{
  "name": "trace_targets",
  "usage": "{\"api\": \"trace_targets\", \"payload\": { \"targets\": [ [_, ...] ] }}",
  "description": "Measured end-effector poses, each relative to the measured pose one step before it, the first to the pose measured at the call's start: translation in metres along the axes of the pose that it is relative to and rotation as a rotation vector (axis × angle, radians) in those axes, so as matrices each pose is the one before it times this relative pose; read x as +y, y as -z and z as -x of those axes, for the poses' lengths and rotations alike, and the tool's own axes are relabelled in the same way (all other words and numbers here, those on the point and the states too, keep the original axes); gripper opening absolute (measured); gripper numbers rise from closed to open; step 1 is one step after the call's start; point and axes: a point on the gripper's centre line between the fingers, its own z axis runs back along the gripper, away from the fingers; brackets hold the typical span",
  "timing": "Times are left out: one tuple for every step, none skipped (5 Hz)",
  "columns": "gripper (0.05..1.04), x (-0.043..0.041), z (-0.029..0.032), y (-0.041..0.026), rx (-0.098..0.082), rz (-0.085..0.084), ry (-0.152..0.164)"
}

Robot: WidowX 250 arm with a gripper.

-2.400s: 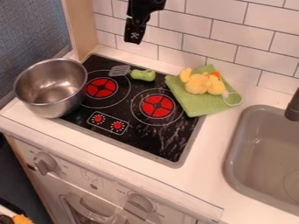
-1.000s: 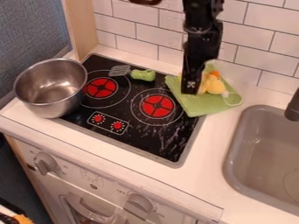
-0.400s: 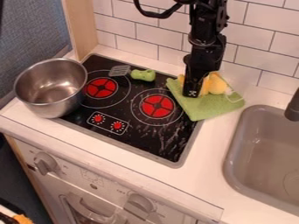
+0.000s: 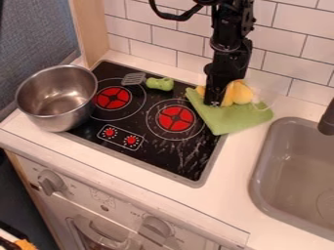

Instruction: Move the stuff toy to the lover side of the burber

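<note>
The black gripper (image 4: 213, 101) hangs from the top right of centre, low over the left part of the green cloth, right at the stuffed toy. The yellow stuffed toy (image 4: 239, 93) lies on the green cloth (image 4: 229, 119); its middle is hidden behind the gripper, and yellow plush shows on both sides of it. The cloth lies partly on the stove's back right corner and partly on the white counter. The black stove (image 4: 140, 124) has red burner centres.
A steel pot (image 4: 57, 97) stands on the stove's left edge. A green-handled spatula (image 4: 159, 84) lies at the back of the stove. The grey sink (image 4: 293, 171) is at the right, with a dark faucet (image 4: 327, 119). A tiled wall (image 4: 189, 49) stands behind.
The gripper came from the upper left to the right and down onto the toy. The cloth shifted slightly right and down, and the toy turned or got pressed a little.
</note>
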Motion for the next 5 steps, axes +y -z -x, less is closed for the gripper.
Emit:
{"api": "trace_targets", "payload": {
  "targets": [
    [0.224,0.00741,-0.00796,-0.01648,0.0213,-0.0088,0.0635],
    [0.224,0.01915,-0.01164,-0.02375,-0.0355,-0.0552,0.0453],
    [0.224,0.00411,0.00181,-0.00923,0.0165,0.0041,0.0899],
    [0.224,-0.01600,0.00339,-0.00163,-0.0053,0.0174,0.0456],
    [0.224,-0.02776,0.02532,-0.02977,0.0302,-0.0102,-0.0119]
  ]
}}
